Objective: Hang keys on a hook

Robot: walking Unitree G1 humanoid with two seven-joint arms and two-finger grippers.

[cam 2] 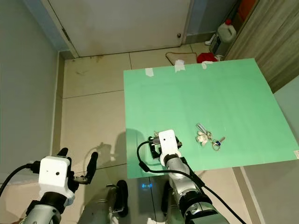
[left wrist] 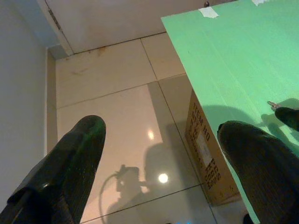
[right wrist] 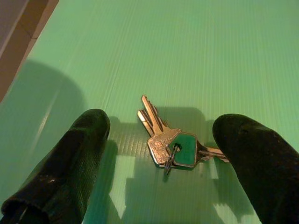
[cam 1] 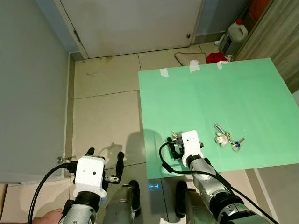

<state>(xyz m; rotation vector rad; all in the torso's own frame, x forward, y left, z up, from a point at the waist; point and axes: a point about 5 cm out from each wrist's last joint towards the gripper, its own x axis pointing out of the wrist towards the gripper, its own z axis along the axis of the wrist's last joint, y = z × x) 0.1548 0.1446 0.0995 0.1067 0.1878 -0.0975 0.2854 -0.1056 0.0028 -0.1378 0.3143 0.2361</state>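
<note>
The right gripper (right wrist: 161,154) sat low over the green corrugated plastic board (cam 1: 243,98), fingers spread wide around a small bunch of silver keys with a green-capped head (right wrist: 170,142), not touching it. The left gripper (cam 1: 103,161) hung open over the beige tiled floor (cam 1: 105,107). Another keyring with a white charm (cam 1: 227,138) lay nearby.

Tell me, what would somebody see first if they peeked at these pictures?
Probably the big bright green board lying over the tiled floor. Near its front edge, the right gripper hangs with its black fingers spread wide, a small bunch of keys lying between them. Further to the robot's right sits a second bunch of keys with a white charm.
</note>
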